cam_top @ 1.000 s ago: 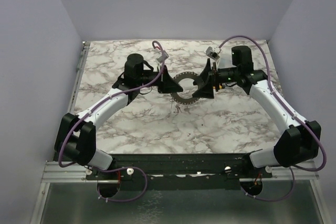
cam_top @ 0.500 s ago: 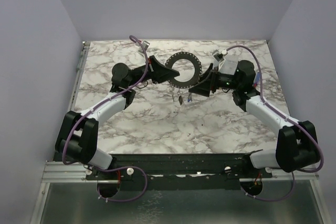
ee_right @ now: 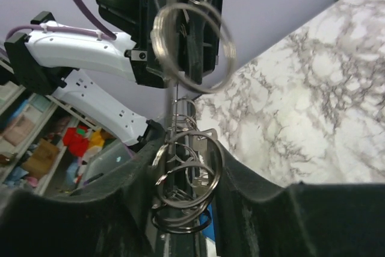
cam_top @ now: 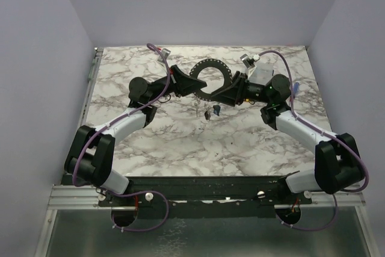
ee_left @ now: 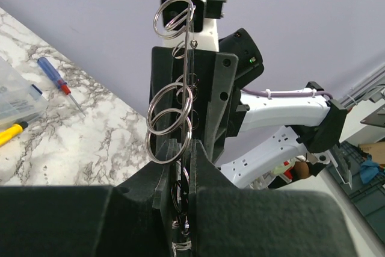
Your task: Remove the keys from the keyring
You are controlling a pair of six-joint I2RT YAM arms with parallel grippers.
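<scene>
Close in, our wrist cameras show what the overhead one cannot: the keyring [ee_left: 189,58] edge-on and strung with small wire rings [ee_left: 170,121]. The left gripper [ee_left: 183,167] is clamped tight on its rim, and the right gripper [ee_right: 183,148] straddles the opposite rim, though we cannot tell whether it presses. From above we see the ring held over the marble table [cam_top: 252,142], the left gripper at its 9 o'clock, the right at 4 o'clock, the keys [cam_top: 207,111] dangling at 6 o'clock. Farther off, a blue-handled screwdriver [ee_left: 55,75] lies on the marble, with plain lilac walls [cam_top: 198,4] behind.
</scene>
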